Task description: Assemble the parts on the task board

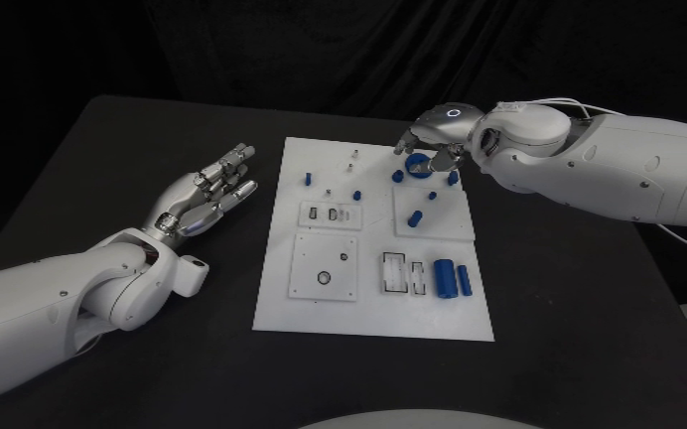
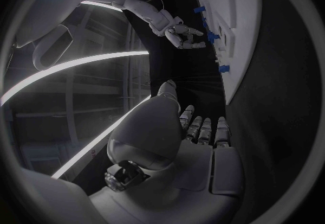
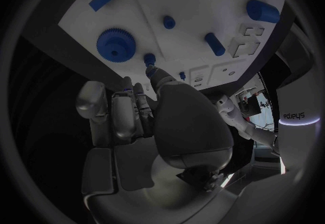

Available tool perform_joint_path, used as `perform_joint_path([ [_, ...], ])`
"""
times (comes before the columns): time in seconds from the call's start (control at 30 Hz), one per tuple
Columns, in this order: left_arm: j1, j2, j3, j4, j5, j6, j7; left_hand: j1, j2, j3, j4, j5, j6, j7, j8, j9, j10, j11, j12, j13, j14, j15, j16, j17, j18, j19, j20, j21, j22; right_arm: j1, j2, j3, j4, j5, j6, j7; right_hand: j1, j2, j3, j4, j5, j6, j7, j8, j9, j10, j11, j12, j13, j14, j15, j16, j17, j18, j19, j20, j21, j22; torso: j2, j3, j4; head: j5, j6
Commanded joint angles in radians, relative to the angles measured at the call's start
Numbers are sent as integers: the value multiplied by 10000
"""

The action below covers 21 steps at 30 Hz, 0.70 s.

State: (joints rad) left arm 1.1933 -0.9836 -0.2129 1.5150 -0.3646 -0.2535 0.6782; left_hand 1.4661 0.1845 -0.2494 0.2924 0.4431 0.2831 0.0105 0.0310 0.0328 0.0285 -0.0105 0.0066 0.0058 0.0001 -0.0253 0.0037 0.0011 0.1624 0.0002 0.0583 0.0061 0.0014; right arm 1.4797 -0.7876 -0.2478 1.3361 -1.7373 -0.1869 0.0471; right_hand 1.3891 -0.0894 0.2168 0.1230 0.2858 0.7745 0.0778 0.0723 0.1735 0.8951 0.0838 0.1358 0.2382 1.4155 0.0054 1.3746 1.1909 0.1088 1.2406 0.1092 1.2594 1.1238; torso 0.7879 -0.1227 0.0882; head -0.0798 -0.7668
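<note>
From the head camera, the white board (image 1: 375, 300) lies in the middle of the black table (image 1: 573, 290). The left hand (image 1: 207, 196) hovers just beside the board's left edge, fingers straight and loosely spread, holding nothing. The right hand (image 1: 430, 141) hangs over the board's far right corner, fingers curled down above a blue gear (image 1: 417, 164); whether it grips the gear cannot be told here. Two blue cylinders (image 1: 453, 278) lie near the board's right edge.

The left wrist camera shows the left hand (image 2: 200, 129) flat and empty, fingers extended.

The right wrist camera shows the right hand (image 3: 135, 107) apart from the gear (image 3: 116, 45), its fingers curled inward, one fingertip (image 3: 154, 71) just beside a small blue peg (image 3: 149, 59).
</note>
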Motion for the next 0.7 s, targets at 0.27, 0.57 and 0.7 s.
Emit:
perform_joint_path([
  [0.27,32,-270,33,500,-425,-372,3036,449,-297,-129,-12,19,371,-422,51,34,62,-621,11,21,-1,-702,-37,-11,-366,-2,-988,-61,-14,-83,-130,4,154,-112,22,34,-49,-63,19,95,-14,-315,-17,-101,-75,46,10,-171,-52,81,9,70,9,-144,111,21,87,119,8,7,-38,8,1],
  [0.57,94,-475,65,820,-457,-330,3077,569,-339,-113,-19,21,434,-378,47,33,64,-556,10,21,-1,-575,-37,-11,-421,-2,-905,-61,-14,-150,-81,4,105,-112,89,32,-53,-78,15,109,-14,-351,26,-88,-88,14,17,-225,-72,80,5,72,-3,-139,102,21,87,132,-7,7,-59,36,-36],
  [0.7,112,-539,69,924,-459,-324,3075,608,-344,-103,-21,21,439,-358,45,32,66,-531,10,21,-1,-537,-37,-11,-418,-2,-861,-61,-14,-217,-35,5,41,-112,54,61,2,-53,52,95,-9,-297,77,-42,-80,32,16,-267,-88,95,-4,96,23,-142,124,22,118,195,-3,5,-54,19,-48],
])
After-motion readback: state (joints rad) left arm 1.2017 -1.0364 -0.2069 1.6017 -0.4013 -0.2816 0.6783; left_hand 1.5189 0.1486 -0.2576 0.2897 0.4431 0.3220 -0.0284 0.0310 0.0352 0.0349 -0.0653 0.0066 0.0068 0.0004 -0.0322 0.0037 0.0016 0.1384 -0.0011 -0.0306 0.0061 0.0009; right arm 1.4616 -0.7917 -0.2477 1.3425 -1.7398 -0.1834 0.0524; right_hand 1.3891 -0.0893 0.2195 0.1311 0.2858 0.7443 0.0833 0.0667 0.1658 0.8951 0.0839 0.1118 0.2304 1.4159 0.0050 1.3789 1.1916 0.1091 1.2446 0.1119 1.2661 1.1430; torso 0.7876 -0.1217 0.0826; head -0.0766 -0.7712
